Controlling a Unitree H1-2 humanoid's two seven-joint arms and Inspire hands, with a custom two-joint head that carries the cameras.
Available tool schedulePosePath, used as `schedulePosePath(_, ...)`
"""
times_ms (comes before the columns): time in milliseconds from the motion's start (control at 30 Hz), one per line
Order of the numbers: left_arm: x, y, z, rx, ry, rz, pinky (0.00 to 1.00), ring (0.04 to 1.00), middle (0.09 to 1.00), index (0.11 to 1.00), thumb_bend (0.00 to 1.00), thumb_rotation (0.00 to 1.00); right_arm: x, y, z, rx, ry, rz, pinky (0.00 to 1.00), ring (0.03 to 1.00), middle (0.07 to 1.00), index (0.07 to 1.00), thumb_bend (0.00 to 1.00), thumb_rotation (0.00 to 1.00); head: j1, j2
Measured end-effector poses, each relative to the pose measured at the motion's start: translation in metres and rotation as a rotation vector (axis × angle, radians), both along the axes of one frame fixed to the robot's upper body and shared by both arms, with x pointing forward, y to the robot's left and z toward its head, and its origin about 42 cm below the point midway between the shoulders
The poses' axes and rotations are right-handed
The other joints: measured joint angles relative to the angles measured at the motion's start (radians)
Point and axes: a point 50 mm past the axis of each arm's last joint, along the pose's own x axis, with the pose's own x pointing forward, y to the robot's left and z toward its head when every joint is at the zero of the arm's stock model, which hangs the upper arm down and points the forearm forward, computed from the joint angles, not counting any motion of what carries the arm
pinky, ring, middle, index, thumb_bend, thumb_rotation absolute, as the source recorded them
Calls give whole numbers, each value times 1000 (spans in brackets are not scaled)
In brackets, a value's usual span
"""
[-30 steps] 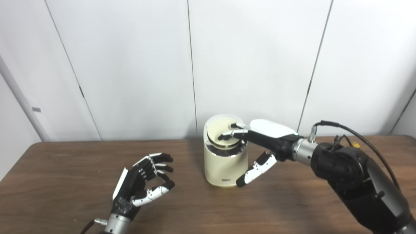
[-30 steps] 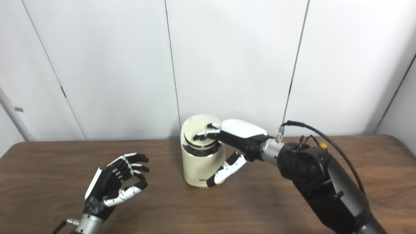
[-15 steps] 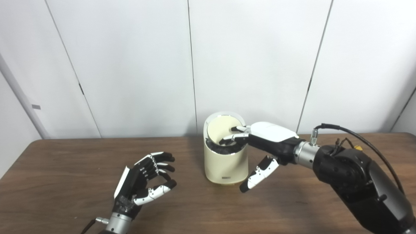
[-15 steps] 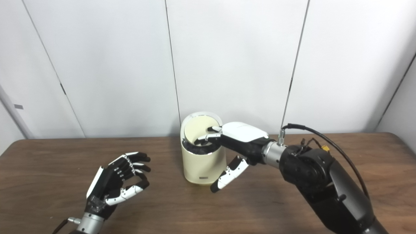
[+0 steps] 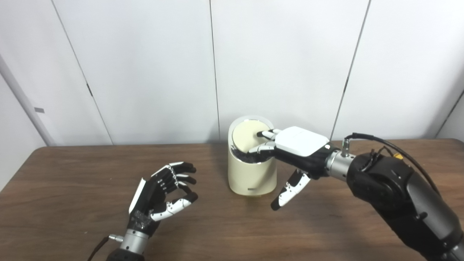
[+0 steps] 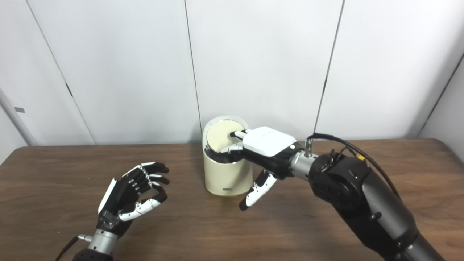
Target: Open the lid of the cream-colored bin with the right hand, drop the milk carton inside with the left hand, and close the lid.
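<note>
The cream-colored bin [image 5: 251, 170] stood upright near the middle of the brown wooden counter [image 5: 72, 181], toward its far edge and close to the white panelled wall [image 5: 145, 72]. Its round lid [image 5: 247, 135] was tilted up, its pale face turned toward the cameras, leaving a dark gap along the near side of the rim. The right hand [image 5: 295, 152] reached in from the bin's 3 o'clock side, palm down, with its fingers [image 5: 266, 134] resting on the lid and the rim at the opening while the thumb [image 5: 289, 188] hung down apart from them, pointing at the counter just beside the bin's lower right; the hand was spread and gripped nothing, only pressing on the lid. A black cable [image 5: 384, 145] arched over the right forearm. The left hand [image 5: 159, 195] hovered over the counter at about 8 o'clock from the bin, well apart from it, palm turned toward the bin, fingers loosely curled and apart from the thumb, holding nothing. The milk carton was not visible on the counter or in either hand, and the dark gap under the lid did not show whether it lay inside the bin.
</note>
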Motion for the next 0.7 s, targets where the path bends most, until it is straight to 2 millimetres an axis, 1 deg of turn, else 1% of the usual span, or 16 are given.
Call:
schedulePosePath(133, -1, 0, 0, 0, 1, 3, 460, 606, 704, 711, 705, 136, 0, 1, -2, 3, 2, -3, 1000, 1000, 844, 858, 769, 540, 2, 3)
schedulePosePath(267, -1, 1, -1, 1, 2, 4, 453, 604, 701, 709, 723, 151, 3, 3, -4, 35, 20, -17, 1000, 1000, 848, 863, 763, 551, 2, 3)
schedulePosePath(400, -2, 2, -1, 2, 3, 5, 445, 605, 701, 708, 726, 151, 7, 5, -7, 92, 77, -45, 1000, 1000, 880, 882, 746, 568, 3, 6)
schedulePosePath(567, -5, 1, -3, -2, 11, 7, 448, 605, 701, 708, 718, 145, 9, 7, -9, 139, 162, -73, 996, 1000, 899, 887, 757, 593, 8, 8)
schedulePosePath(633, -7, -1, -3, -6, 11, 6, 451, 605, 704, 711, 710, 145, 10, 6, -10, 146, 183, -79, 1000, 1000, 899, 884, 755, 568, 9, 11)
schedulePosePath(700, -8, -2, -3, -5, 11, 3, 449, 603, 701, 708, 715, 150, 10, 6, -10, 152, 194, -83, 1000, 1000, 894, 887, 753, 565, 6, 12)
